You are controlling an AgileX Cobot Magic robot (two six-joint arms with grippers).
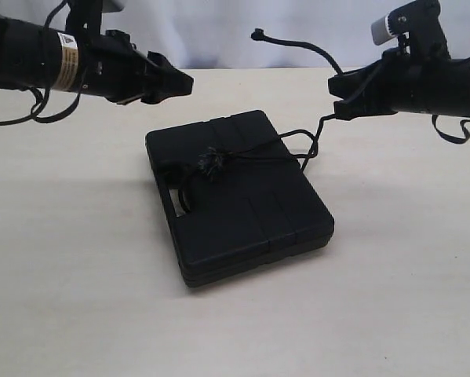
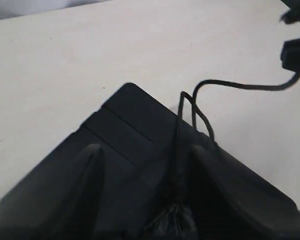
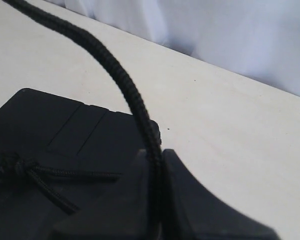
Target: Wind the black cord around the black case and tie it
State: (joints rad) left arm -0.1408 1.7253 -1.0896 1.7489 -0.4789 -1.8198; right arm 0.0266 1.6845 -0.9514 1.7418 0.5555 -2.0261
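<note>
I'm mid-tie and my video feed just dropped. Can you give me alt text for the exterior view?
A black cord, knotted on top of a flat black case on a pale table, runs off the case's far right side up to the right hand, which is shut on it. The left hand hangs open and empty, up and left of the case.

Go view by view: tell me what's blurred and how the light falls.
Exterior view: soft, even light, no glare; the black case throws a faint shadow on the table, and the black cord nearly vanishes against it. Left wrist view: the left gripper is a blurred foreground mass. Right wrist view: cord weave sharp, right gripper soft.
</note>
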